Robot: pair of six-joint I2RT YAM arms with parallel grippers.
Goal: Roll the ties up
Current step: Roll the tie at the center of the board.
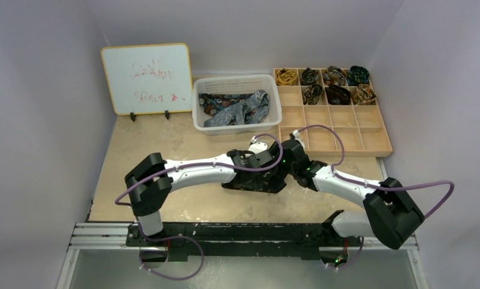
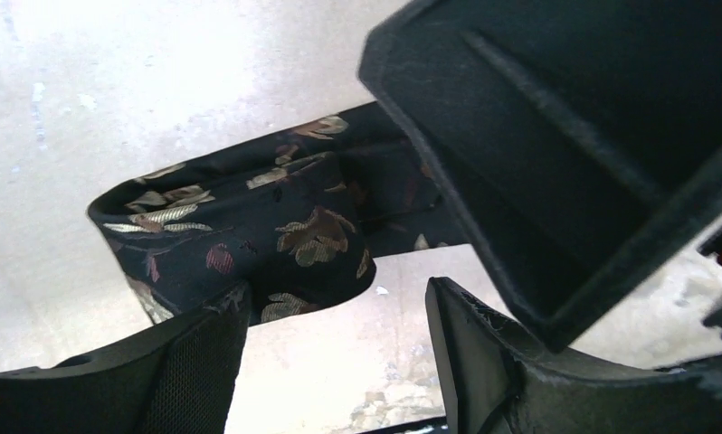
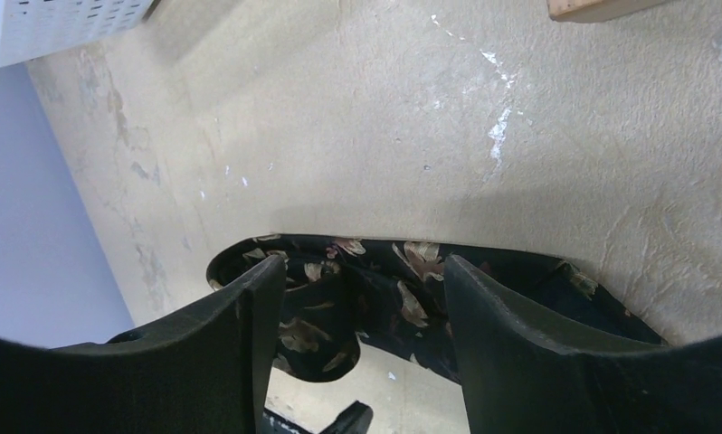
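From above, we see the left gripper (image 1: 257, 161) and right gripper (image 1: 286, 158) meet over a dark tie (image 1: 249, 185) on the beige table (image 1: 165, 144), probably to work its folded end together; a basket (image 1: 234, 79) and a tray (image 1: 346, 129) of rolled ties (image 1: 337, 77) stand behind, with pale walls (image 1: 45, 90) around. The left wrist view shows the left gripper (image 2: 335, 307) open, with the fold (image 2: 249, 217) just ahead. The right wrist view shows the right gripper (image 3: 362, 271) straddling the fabric (image 3: 357, 312), jaws apart, over scuffed tabletop.

dark tie (image 2: 249, 226) w/ gold-brown leaf motifs & a few reddish ones lies on the table (image 1: 165, 144) near its middle, one end folded back over itself in a loose loop. loose ties (image 1: 237, 109), grey-blue & dark, heaped in white basket (image 1: 234, 80). seven rolled ties (image 1: 338, 94) in wooden tray (image 1: 346, 133), one per compartment: four in far row, three in next.
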